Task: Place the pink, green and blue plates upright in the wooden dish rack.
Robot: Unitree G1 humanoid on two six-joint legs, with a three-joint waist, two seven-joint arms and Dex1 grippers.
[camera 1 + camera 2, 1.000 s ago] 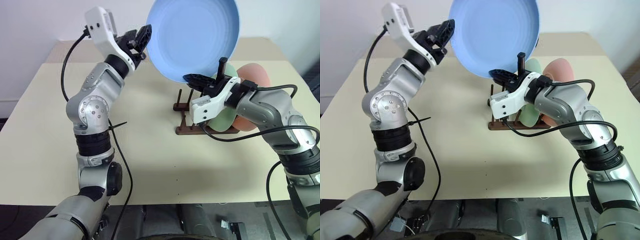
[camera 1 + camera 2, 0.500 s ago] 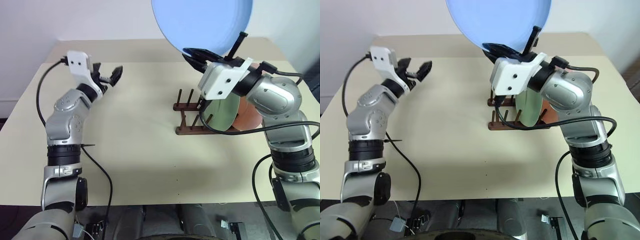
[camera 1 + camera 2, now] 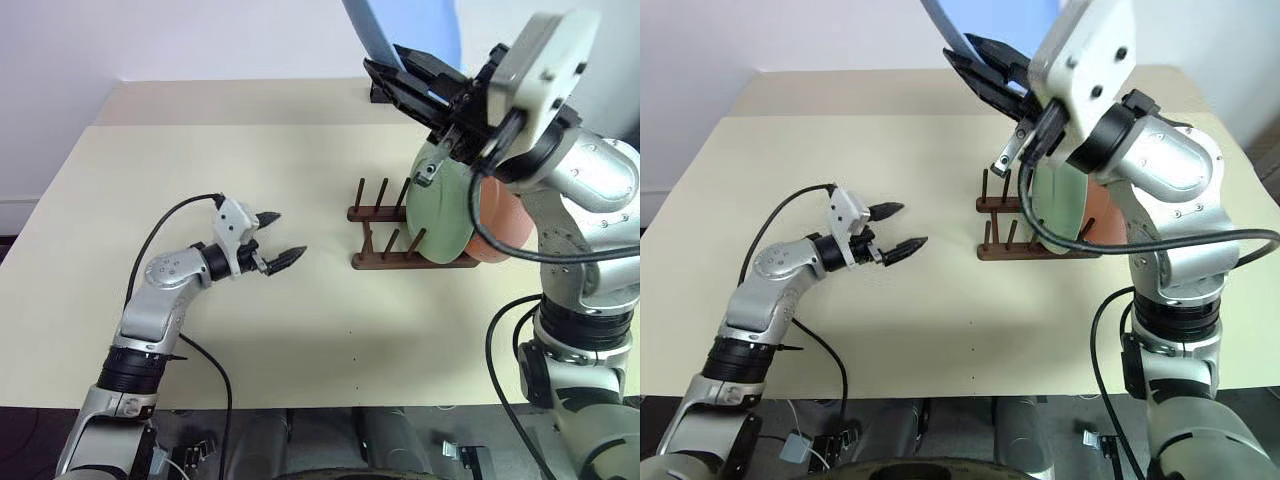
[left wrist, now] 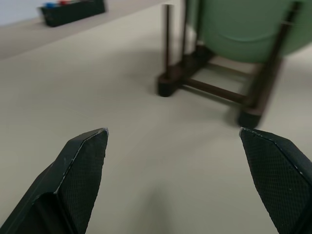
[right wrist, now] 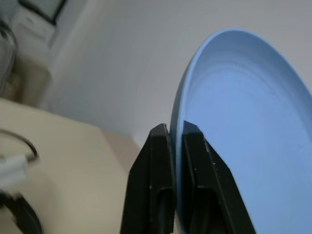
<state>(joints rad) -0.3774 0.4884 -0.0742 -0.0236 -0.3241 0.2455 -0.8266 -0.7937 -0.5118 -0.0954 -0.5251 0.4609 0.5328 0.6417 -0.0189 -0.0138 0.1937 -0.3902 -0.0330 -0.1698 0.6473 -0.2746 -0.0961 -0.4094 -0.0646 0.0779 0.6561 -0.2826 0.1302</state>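
The right gripper (image 5: 174,134) has its jaws clamped on the rim of the blue plate (image 5: 243,131), held edge-on high above the wooden rack (image 3: 385,258). The green plate (image 3: 447,210) and pink plate (image 3: 500,225) already stand upright in it. The left gripper (image 3: 272,238) hovers low over the bench (image 3: 300,170), jaws apart and empty. Best approach (a judgement): keep the plate vertical, line its edge with a free gap beside the green plate, lower slowly

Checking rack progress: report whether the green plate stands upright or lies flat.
Upright. The green plate stands on edge between the pegs of the wooden dish rack, in front of the pink plate.
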